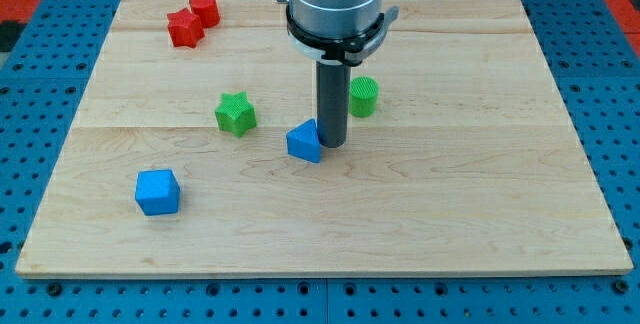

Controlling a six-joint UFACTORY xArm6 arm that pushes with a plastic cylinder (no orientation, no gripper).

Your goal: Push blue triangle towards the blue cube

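Observation:
The blue triangle (303, 143) lies near the middle of the wooden board (450, 204). The blue cube (157, 192) sits at the view's lower left, well apart from the triangle. My tip (331, 144) rests on the board right against the triangle's right side. The rod rises straight up from there to the grey arm housing (335, 4) at the view's top.
A green star (235, 114) lies left of the triangle, a little higher. A green cylinder (364, 96) stands just right of the rod. A red star (184, 28) and a red cylinder (204, 9) sit touching at the view's upper left.

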